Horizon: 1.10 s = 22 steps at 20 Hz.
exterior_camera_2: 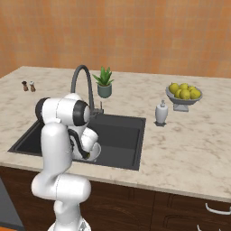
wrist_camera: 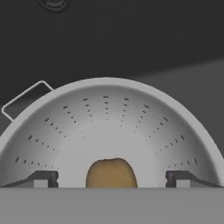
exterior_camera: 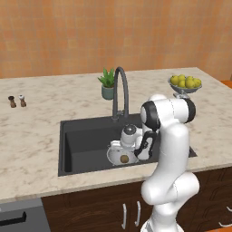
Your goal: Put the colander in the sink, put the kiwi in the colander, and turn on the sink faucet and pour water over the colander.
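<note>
Matt black sink [exterior_camera: 77,136] holds a satiny perforated metal colander [wrist_camera: 109,127] (kiwi [wrist_camera: 111,174] dull brown).

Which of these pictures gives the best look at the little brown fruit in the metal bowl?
The hand view: the kiwi lies close up in the colander, between the open gripper's fingertips. The left base view shows the kiwi as a small brown dot. In the right base view the arm covers that spot.

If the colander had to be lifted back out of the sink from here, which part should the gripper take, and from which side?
Take the colander by its thin raised rim or the loop handle, coming straight down from above. It sits upright in the sink, and the kiwi lies in the middle, so an edge pinch looks safest.
</note>
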Tool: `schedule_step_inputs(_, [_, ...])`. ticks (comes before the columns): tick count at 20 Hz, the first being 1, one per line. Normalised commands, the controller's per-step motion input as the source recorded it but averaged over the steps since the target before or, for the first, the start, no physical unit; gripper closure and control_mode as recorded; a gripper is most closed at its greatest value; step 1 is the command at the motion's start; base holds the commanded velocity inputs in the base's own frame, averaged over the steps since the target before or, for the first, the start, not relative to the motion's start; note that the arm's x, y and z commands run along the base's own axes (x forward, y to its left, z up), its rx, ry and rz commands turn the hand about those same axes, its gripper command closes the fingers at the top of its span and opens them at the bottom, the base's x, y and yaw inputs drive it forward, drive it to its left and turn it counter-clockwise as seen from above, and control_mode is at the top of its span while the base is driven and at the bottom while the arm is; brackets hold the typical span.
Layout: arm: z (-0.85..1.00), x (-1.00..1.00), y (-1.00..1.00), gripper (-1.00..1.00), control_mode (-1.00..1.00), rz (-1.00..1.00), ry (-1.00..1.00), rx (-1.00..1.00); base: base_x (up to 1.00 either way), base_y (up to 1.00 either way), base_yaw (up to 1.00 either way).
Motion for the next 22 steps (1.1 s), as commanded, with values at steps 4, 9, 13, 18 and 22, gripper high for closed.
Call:
schedule_step_inputs(4, [0.38,0.00,-0.32,-1.00,-1.00,0.00,-0.14,0.00,0.00,0.00,0.00])
schedule_step_inputs(9, [0.45,0.00,-0.43,-1.00,-1.00,0.01,-0.25,0.00,0.00,0.00,0.00])
schedule_step_inputs(13, [0.52,-0.01,-0.53,-1.00,-1.00,0.02,-0.22,0.00,0.00,0.00,0.00])
schedule_step_inputs(18, [0.50,-0.23,-0.45,-1.00,-1.00,0.05,-0.12,0.00,0.00,0.00,0.00])
schedule_step_inputs(22, [0.61,-0.31,-0.39,-1.00,-1.00,0.10,-0.04,0.00,0.00,0.00,0.00])
